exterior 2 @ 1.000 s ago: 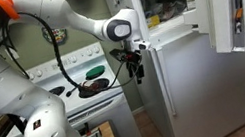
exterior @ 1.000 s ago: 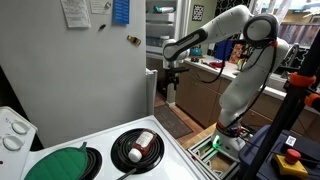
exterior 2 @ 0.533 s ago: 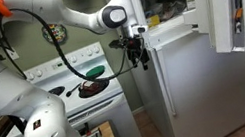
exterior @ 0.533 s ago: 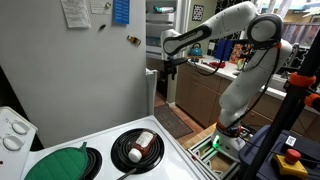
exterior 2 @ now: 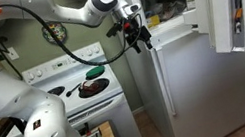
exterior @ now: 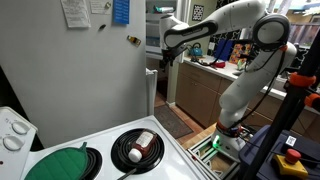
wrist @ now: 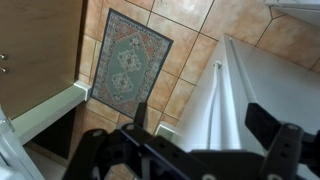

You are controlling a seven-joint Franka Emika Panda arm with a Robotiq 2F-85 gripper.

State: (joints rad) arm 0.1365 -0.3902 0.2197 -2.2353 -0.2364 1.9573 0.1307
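My gripper (exterior: pixel 163 55) hangs in the air at the upper front edge of the white fridge (exterior: pixel 90 80), fingers pointing down. In an exterior view it (exterior 2: pixel 143 39) is just left of the top corner of the lower fridge door (exterior 2: pixel 202 85), near the seam below the freezer. In the wrist view the gripper (wrist: pixel 200 125) is open and empty; its two dark fingers stand on either side of the door's vertical handle (wrist: pixel 214 95), whose top end is just below them. I cannot tell if it touches the fridge.
The freezer door (exterior 2: pixel 221 5) stands open at the upper right. A white stove (exterior: pixel 100 140) beside the fridge carries a bottle on a black burner (exterior: pixel 137 147) and a green pot holder. Below are a tile floor with a patterned rug (wrist: pixel 125 60) and a wooden cabinet (wrist: pixel 35 50).
The gripper has risen along the fridge's front edge, from a little lower down to near the top of the lower door. It stays open and empty.
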